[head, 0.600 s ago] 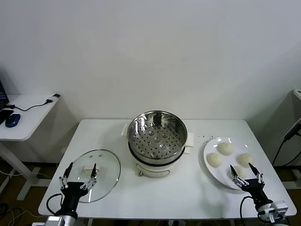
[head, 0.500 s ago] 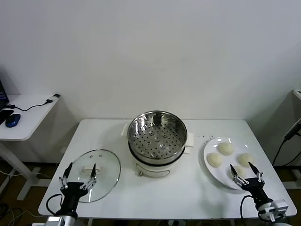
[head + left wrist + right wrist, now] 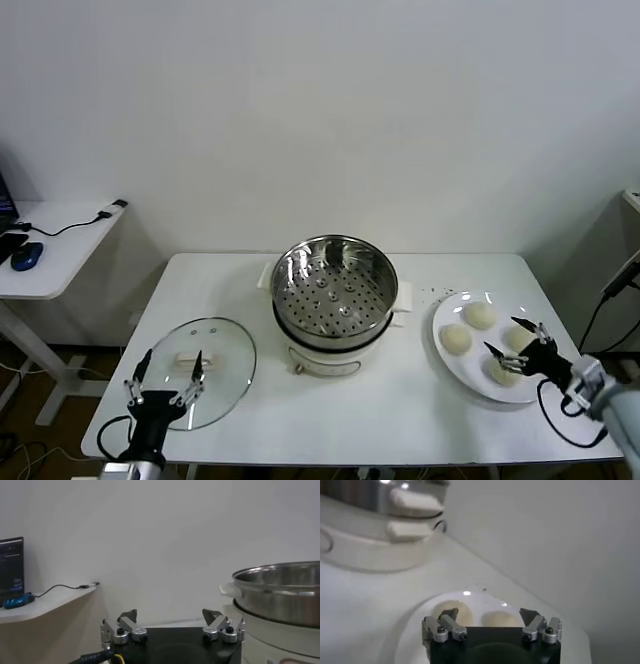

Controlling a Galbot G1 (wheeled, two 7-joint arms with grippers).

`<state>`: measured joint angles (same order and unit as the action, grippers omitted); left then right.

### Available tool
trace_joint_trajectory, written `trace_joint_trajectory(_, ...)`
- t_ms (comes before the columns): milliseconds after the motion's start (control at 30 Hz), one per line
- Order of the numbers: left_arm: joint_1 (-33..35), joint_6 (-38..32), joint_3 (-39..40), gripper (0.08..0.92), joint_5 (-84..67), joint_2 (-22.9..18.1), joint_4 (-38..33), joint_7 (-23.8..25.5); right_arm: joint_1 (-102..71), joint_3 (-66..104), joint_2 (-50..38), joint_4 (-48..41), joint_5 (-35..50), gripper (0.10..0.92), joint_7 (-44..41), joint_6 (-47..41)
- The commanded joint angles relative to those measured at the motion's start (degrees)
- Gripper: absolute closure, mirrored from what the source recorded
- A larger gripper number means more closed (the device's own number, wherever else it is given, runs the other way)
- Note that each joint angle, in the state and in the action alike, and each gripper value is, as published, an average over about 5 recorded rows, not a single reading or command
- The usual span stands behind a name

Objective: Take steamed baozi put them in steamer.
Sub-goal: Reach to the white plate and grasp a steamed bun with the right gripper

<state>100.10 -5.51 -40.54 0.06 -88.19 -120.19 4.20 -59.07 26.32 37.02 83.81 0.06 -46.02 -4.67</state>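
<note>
While the left gripper (image 3: 166, 373) waited parted near the glass lid (image 3: 205, 371), right gripper (image 3: 514, 338) hovered spread wide over plate (image 3: 447, 362) of steamed baozi (image 3: 480, 316), steamer (image 3: 334, 300) empty, centre table.

head: high, facing down on table (image 3: 400, 410) | left wrist: low, near, steamer (image 3: 280, 592) at 3 o'clock | right wrist: low, near plate (image 3: 415, 625) | shared: steamer
</note>
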Motion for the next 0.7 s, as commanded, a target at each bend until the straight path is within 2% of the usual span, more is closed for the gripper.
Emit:
trace_joint_trajectory(33,0.4,0.1,-0.1,0.177,0.4,0.2,-0.1,-0.5,42.2,-41.2,-14.4,-15.7,-9.4,0.203,-18.1,1.3)
trace_joint_trajectory(167,0.3,0.2,-0.4,0.177,0.4,0.3,0.0,-0.6,59.2,-60.6,-10.9,-22.1,-9.6,0.203,-20.7,2.2)
trace_joint_trajectory(300,0.1,0.3,-0.5,0.177,0.4,0.3,0.2,-0.7,68.0,-70.4,-4.7,-30.4,-9.8,0.203,-21.6,3.4)
trace_joint_trajectory(700,-0.2,0.4,-1.1,0.177,0.7,0.2,1.7,-0.9,68.0,-72.5,10.6,-46.0,-9.7,0.203,-21.9,4.6)
